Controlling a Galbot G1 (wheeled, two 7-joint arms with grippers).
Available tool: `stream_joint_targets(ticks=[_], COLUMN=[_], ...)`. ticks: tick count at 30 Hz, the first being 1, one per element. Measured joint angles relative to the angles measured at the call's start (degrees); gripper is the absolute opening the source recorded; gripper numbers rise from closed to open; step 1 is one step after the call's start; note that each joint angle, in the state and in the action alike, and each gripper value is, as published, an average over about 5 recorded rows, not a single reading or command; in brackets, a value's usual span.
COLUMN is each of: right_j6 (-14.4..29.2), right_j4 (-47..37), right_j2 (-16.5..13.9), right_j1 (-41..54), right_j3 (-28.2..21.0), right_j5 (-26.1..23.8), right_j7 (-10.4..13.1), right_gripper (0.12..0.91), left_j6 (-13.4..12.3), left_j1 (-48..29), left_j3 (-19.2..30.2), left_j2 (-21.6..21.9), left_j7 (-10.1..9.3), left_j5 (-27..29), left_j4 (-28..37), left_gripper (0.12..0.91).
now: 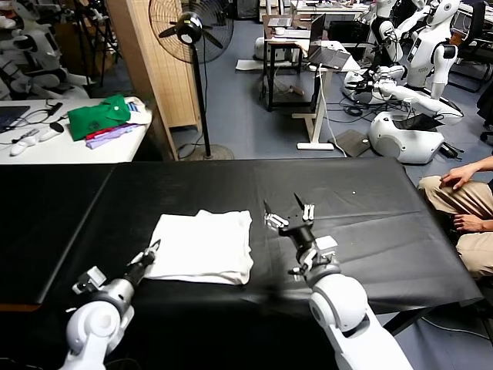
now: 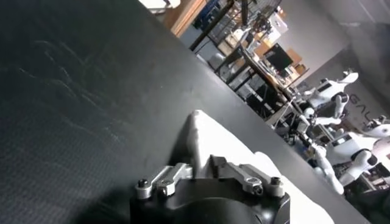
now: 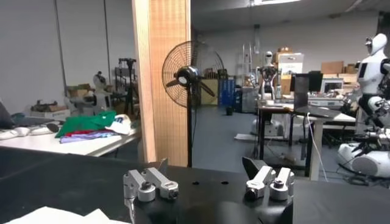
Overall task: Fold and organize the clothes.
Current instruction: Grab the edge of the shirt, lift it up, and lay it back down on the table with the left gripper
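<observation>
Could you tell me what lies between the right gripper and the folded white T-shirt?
Only bare black table separates the right gripper from the T-shirt, as the head view shows.

White T-shirt, folded into a rectangle, flat on black table.

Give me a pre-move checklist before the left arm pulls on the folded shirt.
1. Left hand shut on the middle of the T-shirt's left edge: not yet, still closing.
2. Right hand open and off the cloth, just to its right: ok.
3. Shirt lies folded, wholly on the black table: ok.
4. How many layers the left hand is pinching: cannot tell.
5. Seated person at the table's right end, away from both arms: ok.
</observation>
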Motion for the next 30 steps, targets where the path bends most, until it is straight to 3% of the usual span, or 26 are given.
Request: stream_joint_targets(ticks=[10,14,24,30], right_j6=[-4.7,-4.9,-5.1,-5.1], right_j4=[-0.3,-0.2,-0.4,-0.6], right_j2=[1.1,1.2,1.8,1.8], right_j1=[-2.7,-3.8,-4.2,-4.4], right_j3=[1.8,2.3,2.1,2.1], right_j5=[-5.1,-5.3,-5.3,-5.3], right_j7=[2.2,2.3,2.2,2.1], right_gripper=[0.798,0.798,0.798,0.798], left_j6=[-7.8,-10.2,-13.3,-11.8], left_j1=[2.0,3.2,6.6,8.7], left_j3=[0.4,-1.0,-9.0,-10.4], left_j2=[5.1,8.7,22.1,24.8], left_j7=[2.43,2.76,2.53,1.63], left_j5=[32.5,41.9,51.8,52.7], left_j4=[-1.4,-1.4,-1.6,-6.5], left_gripper=[0.149,0.149,0.149,0.149])
